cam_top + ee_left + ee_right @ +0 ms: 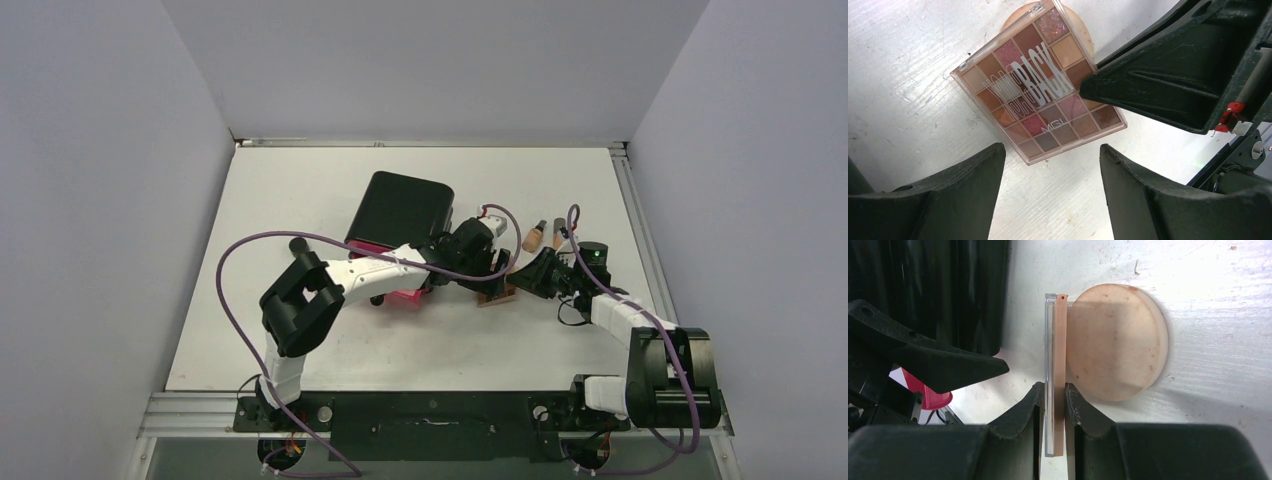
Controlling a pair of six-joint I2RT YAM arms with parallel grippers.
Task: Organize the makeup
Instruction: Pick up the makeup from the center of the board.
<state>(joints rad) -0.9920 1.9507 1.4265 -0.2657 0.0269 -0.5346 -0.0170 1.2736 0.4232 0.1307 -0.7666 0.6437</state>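
Note:
The square multi-colour eyeshadow palette is held up above the white table, leaning over the round peach disc. My right gripper is shut on the palette, pinching its thin edge, and the peach disc lies flat just beyond it. My left gripper hovers open just short of the palette, with nothing between its fingers. From above, both grippers meet over the palette at mid-table. Two tan dark-capped tubes sit behind the right gripper.
The big black cabinet with pink drawers stands left of the grippers, partly under the left arm. Purple cables loop over both arms. A raised rail runs along the table's right edge.

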